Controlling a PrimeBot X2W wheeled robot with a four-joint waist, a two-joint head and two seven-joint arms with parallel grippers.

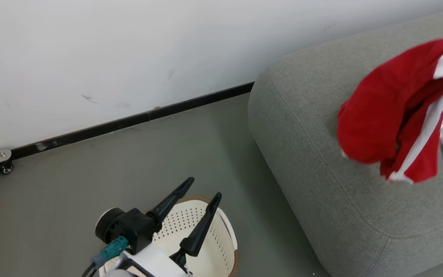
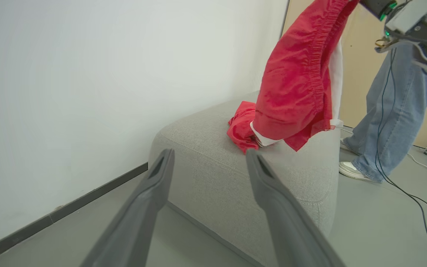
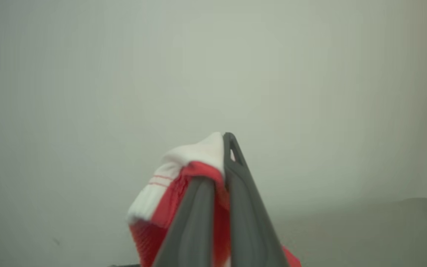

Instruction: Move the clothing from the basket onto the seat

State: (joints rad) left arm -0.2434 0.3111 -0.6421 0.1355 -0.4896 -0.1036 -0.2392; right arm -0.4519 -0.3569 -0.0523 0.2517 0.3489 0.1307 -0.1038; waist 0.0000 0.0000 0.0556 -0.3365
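My right gripper (image 3: 222,163) is shut on a red garment with white trim (image 3: 169,185). This piece of the clothing (image 1: 394,115) hangs in the air above the grey seat (image 1: 321,161), its lower edge close to the cushion. In the left wrist view the hanging garment (image 2: 295,74) dangles over a second red piece (image 2: 241,128) that lies on the seat (image 2: 198,129). My left gripper (image 1: 204,188) is open and holds nothing. It hovers over the cream perforated basket (image 1: 221,238) on the floor, and what shows of the basket's inner wall is bare.
A white wall with a black skirting (image 1: 129,121) runs behind the basket and the seat. A person's legs in blue jeans (image 2: 395,111) stand beyond the seat, with cables (image 2: 421,207) on the grey floor. A small castor (image 1: 2,167) sits by the wall.
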